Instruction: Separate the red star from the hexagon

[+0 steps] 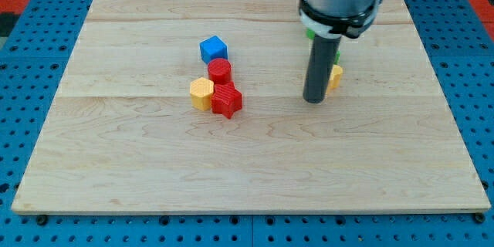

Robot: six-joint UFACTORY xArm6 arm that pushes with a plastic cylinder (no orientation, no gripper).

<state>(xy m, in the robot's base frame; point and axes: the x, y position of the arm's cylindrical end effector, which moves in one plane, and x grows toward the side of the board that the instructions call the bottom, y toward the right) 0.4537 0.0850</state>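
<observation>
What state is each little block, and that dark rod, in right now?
Blue cube block: at the cluster's top, right by the red cylinder.
Red cylinder block: upright, touching the red star.
Red star block: flat, pressed against the hexagon.
Yellow hexagon block: flat, at the star's left.
Yellow block: partly hidden behind the rod.
Green block: mostly hidden.
My tip: far right of the cluster, touching neither star nor hexagon.

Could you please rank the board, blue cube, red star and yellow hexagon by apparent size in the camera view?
1. Board
2. Blue cube, red star and yellow hexagon: they look much alike, so no ranking among them.
</observation>
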